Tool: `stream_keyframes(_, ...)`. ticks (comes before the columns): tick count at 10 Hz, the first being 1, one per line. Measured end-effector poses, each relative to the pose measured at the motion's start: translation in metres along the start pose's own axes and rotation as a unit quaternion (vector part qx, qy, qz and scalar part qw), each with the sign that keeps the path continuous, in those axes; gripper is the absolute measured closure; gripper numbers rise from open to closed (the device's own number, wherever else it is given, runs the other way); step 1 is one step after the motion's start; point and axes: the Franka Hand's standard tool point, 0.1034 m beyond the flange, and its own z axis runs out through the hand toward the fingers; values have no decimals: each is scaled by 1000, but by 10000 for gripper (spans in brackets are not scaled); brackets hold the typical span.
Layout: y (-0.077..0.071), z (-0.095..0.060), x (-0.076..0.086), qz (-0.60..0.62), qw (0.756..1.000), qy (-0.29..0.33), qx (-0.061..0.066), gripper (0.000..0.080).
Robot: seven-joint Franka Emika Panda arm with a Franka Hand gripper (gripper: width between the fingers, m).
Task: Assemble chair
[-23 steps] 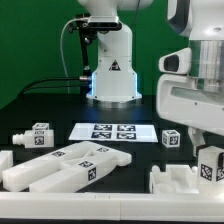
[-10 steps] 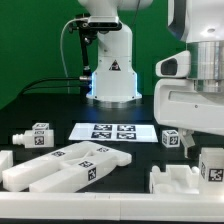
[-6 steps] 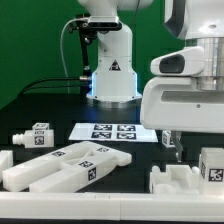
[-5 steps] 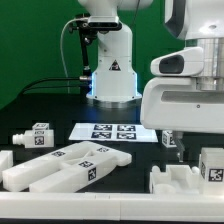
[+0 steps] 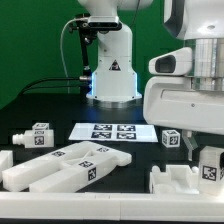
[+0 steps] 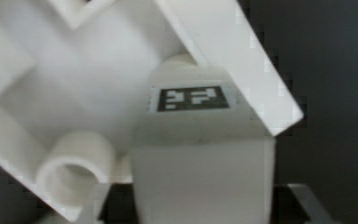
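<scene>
The marker board (image 5: 116, 131) lies flat on the black table (image 5: 40, 105) in front of me, its black-and-white tags facing up, a green wall (image 5: 30, 40) rising behind the table's far edge.

Low exterior view; wrist close on chair (image 6: 194, 165)

No words or numbers are coming through readable. A black triangle sign (image 5: 113, 68) is showing on the robot base (image 5: 110, 88), well off from the pincer (image 5: 190, 150). A square coded tag (image 6: 190, 98) is showing on the chair part (image 6: 194, 160) right at the pincer, and more are showing on the marker board (image 5: 80, 131).
</scene>
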Motion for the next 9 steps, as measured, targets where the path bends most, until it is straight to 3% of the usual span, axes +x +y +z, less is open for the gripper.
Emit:
stream_keyframes(2,4,-1,-1,180,984,-13,-7,515)
stream_keyframes(3,6,0,-2,291,956,-27,-6,515)
stream_keyframes(6,7,0,-3,425,904,-42,-8,515)
stream_keyframes(9,11,0,-2,486,873,-41,-17,515)
